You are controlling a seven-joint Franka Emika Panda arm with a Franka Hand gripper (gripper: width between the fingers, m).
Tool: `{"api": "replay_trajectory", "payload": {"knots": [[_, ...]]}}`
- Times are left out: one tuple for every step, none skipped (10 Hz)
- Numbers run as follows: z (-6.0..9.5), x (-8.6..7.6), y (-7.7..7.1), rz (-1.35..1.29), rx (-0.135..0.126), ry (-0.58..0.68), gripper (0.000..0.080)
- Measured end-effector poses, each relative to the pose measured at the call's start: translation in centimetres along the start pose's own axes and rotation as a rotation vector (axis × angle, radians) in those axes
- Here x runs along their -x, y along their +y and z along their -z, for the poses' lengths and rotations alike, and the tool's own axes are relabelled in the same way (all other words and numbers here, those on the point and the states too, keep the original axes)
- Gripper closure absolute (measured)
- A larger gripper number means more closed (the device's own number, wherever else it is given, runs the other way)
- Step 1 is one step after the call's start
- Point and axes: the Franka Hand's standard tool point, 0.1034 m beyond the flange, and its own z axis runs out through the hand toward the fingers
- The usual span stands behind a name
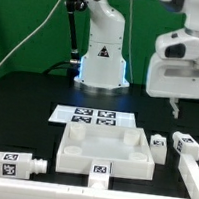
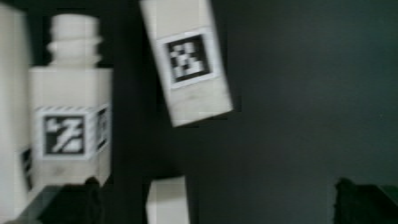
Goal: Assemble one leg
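Observation:
My gripper [image 1: 173, 107] hangs open and empty above the right side of the table, well above the parts. Two legs lie below it: a white post with a tag [image 1: 158, 145] next to the square piece, and another [image 1: 188, 144] further right. In the wrist view my gripper [image 2: 221, 206] has its dark fingertips [image 2: 71, 205] wide apart. Ahead of them lie a tagged leg [image 2: 189, 62] and a second tagged leg [image 2: 71, 112] with a narrow peg end. A white end of a part [image 2: 169, 202] shows between the fingers; I cannot tell which part.
The large flat white square piece with corner sockets [image 1: 104, 167] lies front centre. The marker board [image 1: 93, 117] lies behind it. Another leg [image 1: 17, 163] lies at the front left, and white parts [image 1: 193, 177] sit at the right edge. The robot base [image 1: 101, 57] stands at the back.

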Motion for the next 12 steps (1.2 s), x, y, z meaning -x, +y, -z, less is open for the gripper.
{"api": "replay_trajectory", "payload": {"knots": [[0.2,0.0,0.0,-0.069,-0.014,-0.003,0.0151],[0.2,0.0,-0.1,-0.056,-0.017,-0.007,0.0151],[0.1,0.1,0.0,-0.054,-0.017,-0.025,0.0151],[0.1,0.1,-0.1,-0.052,-0.017,-0.023,0.0151],[-0.4,0.6,0.1,0.026,-0.009,-0.045,0.0151],[-0.8,1.1,0.4,0.144,0.011,-0.128,0.0151],[-0.5,1.0,0.1,0.167,0.042,-0.228,0.0151],[-0.3,0.6,-0.1,0.166,0.055,-0.262,0.0151],[-0.6,0.5,0.4,0.151,0.054,-0.285,0.0151],[-0.8,0.5,1.3,0.115,0.041,-0.334,0.0151],[-0.8,1.0,1.5,0.112,0.056,-0.426,0.0151],[-0.9,1.1,1.4,0.115,0.059,-0.492,0.0151]]}}
